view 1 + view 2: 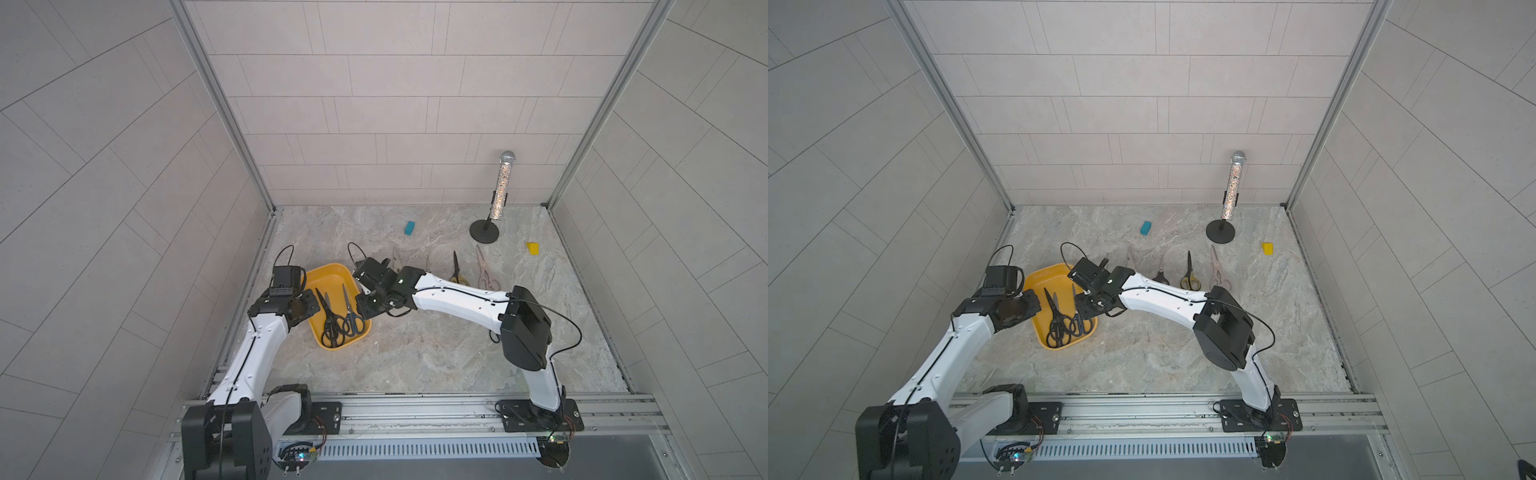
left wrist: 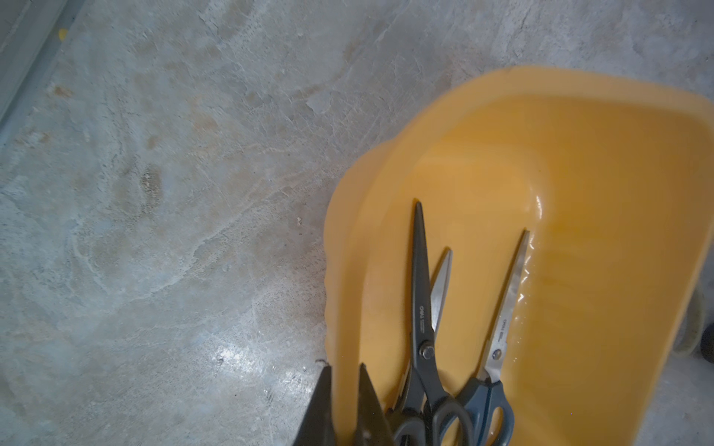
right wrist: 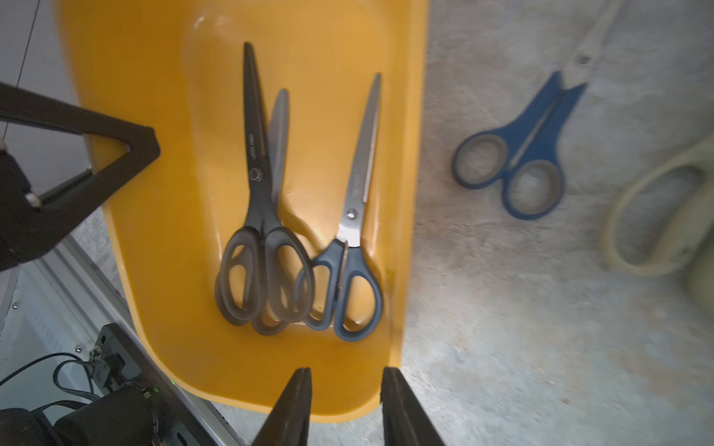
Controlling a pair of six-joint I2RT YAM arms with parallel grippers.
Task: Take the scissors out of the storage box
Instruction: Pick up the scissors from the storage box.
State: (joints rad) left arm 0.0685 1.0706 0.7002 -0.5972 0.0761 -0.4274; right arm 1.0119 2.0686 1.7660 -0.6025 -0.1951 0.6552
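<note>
The mustard-yellow storage box (image 1: 332, 276) (image 1: 1050, 276) lies at the table's left. It holds three scissors: a black pair (image 3: 257, 185) stacked on a grey pair (image 3: 280, 127), and a dark-blue-handled pair (image 3: 353, 247) beside them. My left gripper (image 2: 344, 372) (image 1: 308, 308) is shut on the box's left rim, with the yellow wall between its fingers. My right gripper (image 3: 345, 372) (image 1: 366, 309) hangs open above the box's right corner by the handles, holding nothing. Outside the box lie blue scissors (image 3: 517, 154), a cream pair (image 3: 653, 216), a yellow-and-black pair (image 1: 1190, 276) and a pink pair (image 1: 1219, 270).
A glittery microphone (image 1: 503, 187) stands on a round black base (image 1: 484, 231) at the back right. A teal block (image 1: 409, 227) and a small yellow block (image 1: 533, 248) lie on the marble table. Tiled walls close in three sides; a metal rail (image 1: 415, 409) runs along the front.
</note>
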